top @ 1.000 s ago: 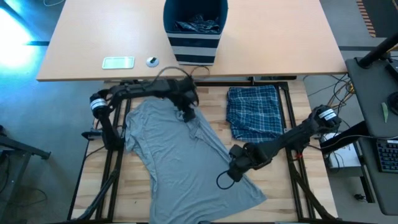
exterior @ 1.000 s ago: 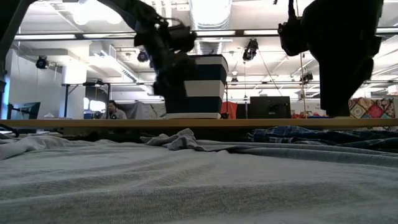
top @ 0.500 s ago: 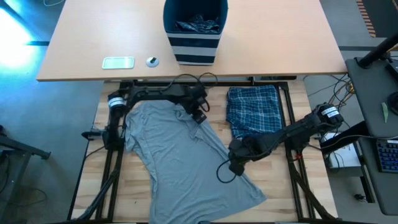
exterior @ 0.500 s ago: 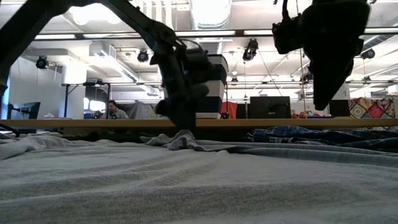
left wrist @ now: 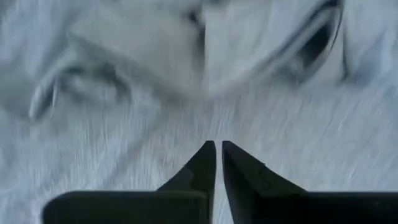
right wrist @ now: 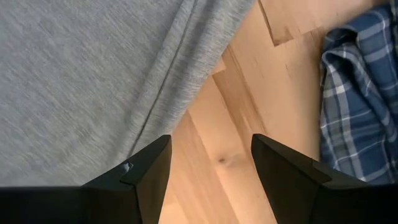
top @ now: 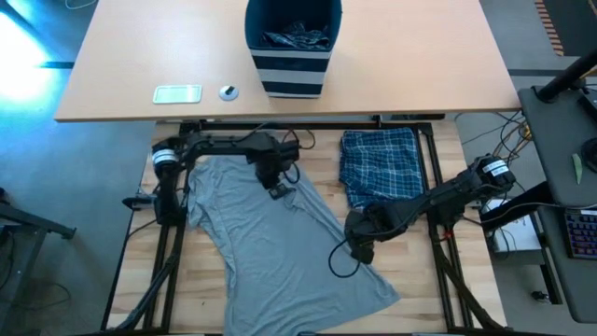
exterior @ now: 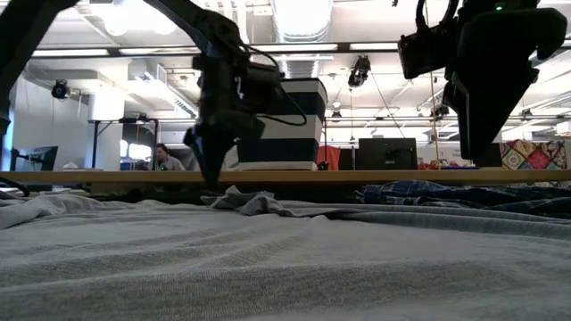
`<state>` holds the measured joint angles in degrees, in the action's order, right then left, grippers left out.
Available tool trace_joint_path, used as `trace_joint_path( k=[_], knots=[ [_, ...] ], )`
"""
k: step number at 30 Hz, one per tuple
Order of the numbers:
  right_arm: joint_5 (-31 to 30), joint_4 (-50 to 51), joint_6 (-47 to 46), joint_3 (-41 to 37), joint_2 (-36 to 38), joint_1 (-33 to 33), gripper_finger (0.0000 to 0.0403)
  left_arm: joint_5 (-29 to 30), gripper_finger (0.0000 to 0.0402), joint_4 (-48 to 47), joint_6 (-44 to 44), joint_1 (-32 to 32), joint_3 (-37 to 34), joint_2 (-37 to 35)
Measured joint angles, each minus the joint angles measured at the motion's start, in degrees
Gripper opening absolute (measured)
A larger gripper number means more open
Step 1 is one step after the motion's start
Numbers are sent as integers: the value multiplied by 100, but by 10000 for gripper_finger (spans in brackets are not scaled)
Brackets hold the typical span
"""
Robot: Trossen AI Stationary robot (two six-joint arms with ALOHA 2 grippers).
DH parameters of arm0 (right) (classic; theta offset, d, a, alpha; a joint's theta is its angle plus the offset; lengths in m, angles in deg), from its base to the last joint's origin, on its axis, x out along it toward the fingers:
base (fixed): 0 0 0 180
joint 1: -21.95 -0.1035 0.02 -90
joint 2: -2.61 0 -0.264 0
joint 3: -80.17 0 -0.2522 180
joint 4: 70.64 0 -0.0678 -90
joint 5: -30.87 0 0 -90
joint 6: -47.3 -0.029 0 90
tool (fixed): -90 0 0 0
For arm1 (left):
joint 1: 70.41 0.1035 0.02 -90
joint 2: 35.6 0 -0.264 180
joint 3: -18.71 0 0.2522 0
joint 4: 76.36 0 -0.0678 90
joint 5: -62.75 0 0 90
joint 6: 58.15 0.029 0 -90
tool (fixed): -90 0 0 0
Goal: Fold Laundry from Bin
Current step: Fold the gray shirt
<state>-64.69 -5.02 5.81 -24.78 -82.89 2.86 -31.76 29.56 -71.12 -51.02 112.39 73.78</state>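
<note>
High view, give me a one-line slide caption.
Left gripper shut over the grey T-shirt; right gripper open at its edge.

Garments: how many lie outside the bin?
2. The grey T-shirt is spread across the wooden work surface under both arms; the folded plaid piece lies beside it, on the right arm's side. More cloth sits in the bin, and some may be hidden there.

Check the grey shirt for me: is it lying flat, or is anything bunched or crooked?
Not flat. The grey T-shirt lies askew across the table, and its collar end is rumpled into a small heap beside the left gripper, which is shut. The right gripper is open over the shirt's side hem.
</note>
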Motion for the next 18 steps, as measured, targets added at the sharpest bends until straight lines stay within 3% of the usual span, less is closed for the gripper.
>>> trace_joint_path(
  k=[7, 14, 18],
  knots=[
    [-30, 11, -10, 0, 0, 2, 219, 105, 62, 829, 463, -180, -122, -606],
    [-51, 4, -511, 0, 0, 2, 219, 137, 147, 1497, 3371, -358, -244, -608],
    [-42, 9, -778, 14, 0, 0, 219, 166, 182, 1701, 4388, -453, -483, -493]
  ],
)
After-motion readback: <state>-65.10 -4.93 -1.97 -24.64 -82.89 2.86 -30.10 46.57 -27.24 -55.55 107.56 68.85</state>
